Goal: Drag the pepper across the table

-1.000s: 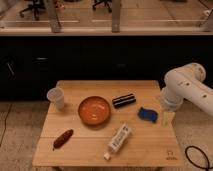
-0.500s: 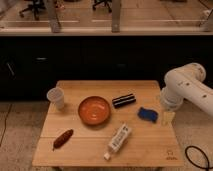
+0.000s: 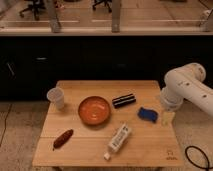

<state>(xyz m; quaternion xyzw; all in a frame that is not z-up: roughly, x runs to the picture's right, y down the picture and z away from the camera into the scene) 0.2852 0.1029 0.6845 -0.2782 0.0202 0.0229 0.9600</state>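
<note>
Pincer point(image 3: 168, 118) seemingly unmoved, at table point(image 3: 150, 146) edge

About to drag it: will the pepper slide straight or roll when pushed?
The pepper looks small and light, so it should slide easily on the table. Tapered and lying diagonally, it may pivot or roll. The gripper hangs at the table's right edge, far from it.
</note>
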